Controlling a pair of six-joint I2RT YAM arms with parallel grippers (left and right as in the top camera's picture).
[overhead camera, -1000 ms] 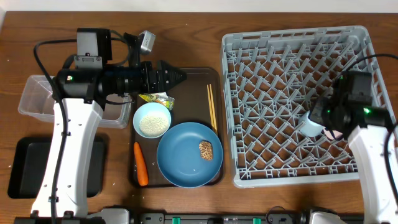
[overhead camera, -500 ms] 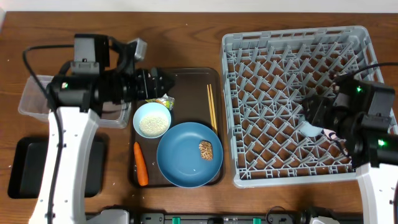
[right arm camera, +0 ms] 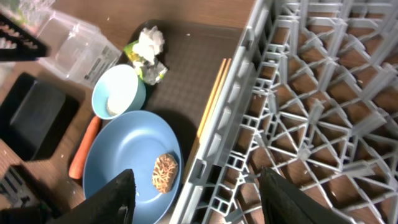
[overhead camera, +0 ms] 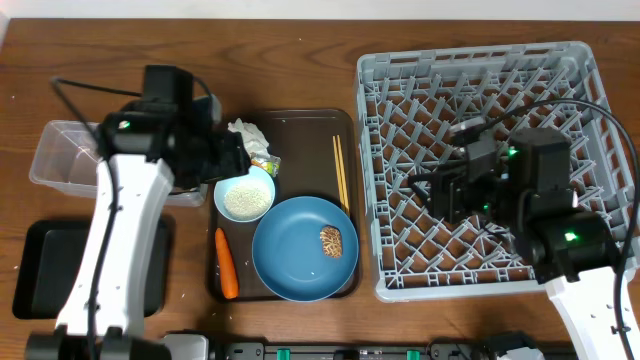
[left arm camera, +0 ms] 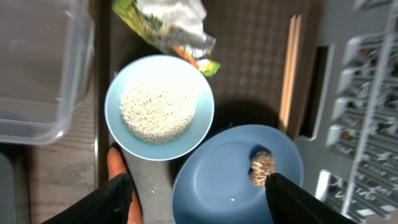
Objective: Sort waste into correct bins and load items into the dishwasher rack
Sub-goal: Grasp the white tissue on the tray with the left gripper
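The yellow-green wrapper with white tissue [overhead camera: 250,140] lies at the back of the brown serving tray [overhead camera: 300,125]. In front of it is the light blue bowl [overhead camera: 245,195] of rice [left arm camera: 154,113]. The blue plate [overhead camera: 300,255] carries the brown lump [overhead camera: 331,241]. The carrot [overhead camera: 226,263] lies left of the plate and the chopsticks [overhead camera: 340,170] lie on its right. My left gripper [overhead camera: 232,158] is open and empty above the bowl [left arm camera: 199,186]. My right gripper [overhead camera: 432,192] is open and empty over the left part of the grey rack [overhead camera: 480,60], as the right wrist view [right arm camera: 196,186] also shows. Both cups are hidden.
The clear tub [overhead camera: 60,150] stands at the left of the table, partly under my left arm. The black tray [overhead camera: 40,265] lies in front of it. The rack's left wall [right arm camera: 217,143] runs right beside the serving tray's edge.
My left arm has drawn back to the left, uncovering the wrapper and tissue. My right arm has swung left across the rack and now covers the spot where a cup showed.
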